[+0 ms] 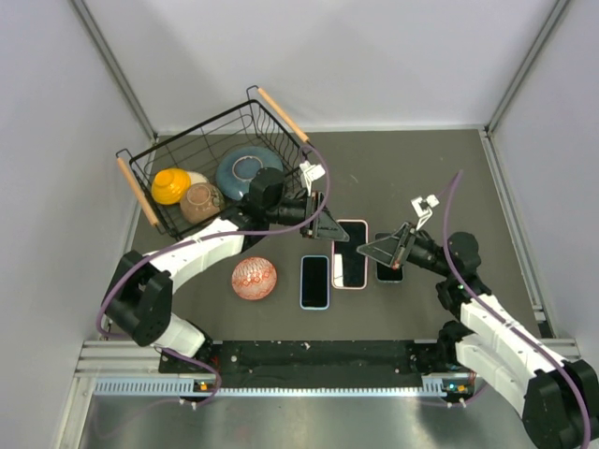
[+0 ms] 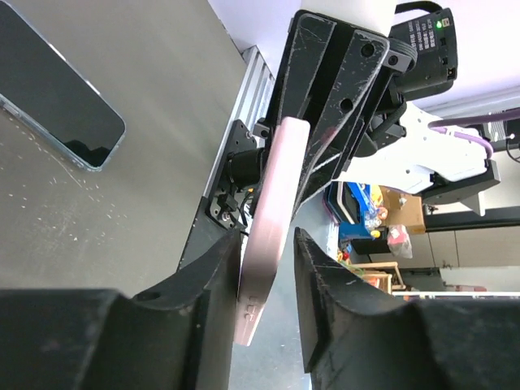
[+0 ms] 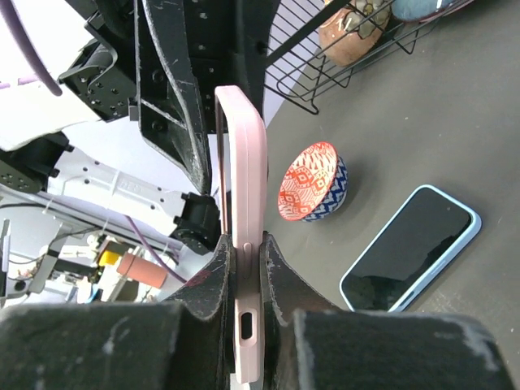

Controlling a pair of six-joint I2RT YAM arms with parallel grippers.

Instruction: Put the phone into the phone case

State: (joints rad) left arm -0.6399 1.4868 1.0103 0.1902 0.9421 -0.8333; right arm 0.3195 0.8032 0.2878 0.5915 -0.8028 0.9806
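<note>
Right claw (image 3: 248, 256): clamped tight on the long edge of the pink phone case (image 3: 244, 162), just by a side cutout.
Left claw (image 2: 266, 240): jaws apart, straddling the case's opposite edge; a gap shows on one side, so no real grip.
Phone (image 1: 351, 253): its dark face shows inside the pink rim, between the two claws; I cannot tell whether it is fully seated.
Step advice: probably let the right claw steady the case while the left presses the phone in at the corners, squarely and without twisting.
Nearby: blue-cased phone (image 1: 314, 281), a dark phone (image 1: 389, 271) under the right claw, and a red patterned bowl (image 1: 254, 278).
Surface: dark grey table (image 1: 421, 168).
Room: wire basket (image 1: 225, 126) of bowls at the far left; white walls (image 1: 328, 56).
</note>
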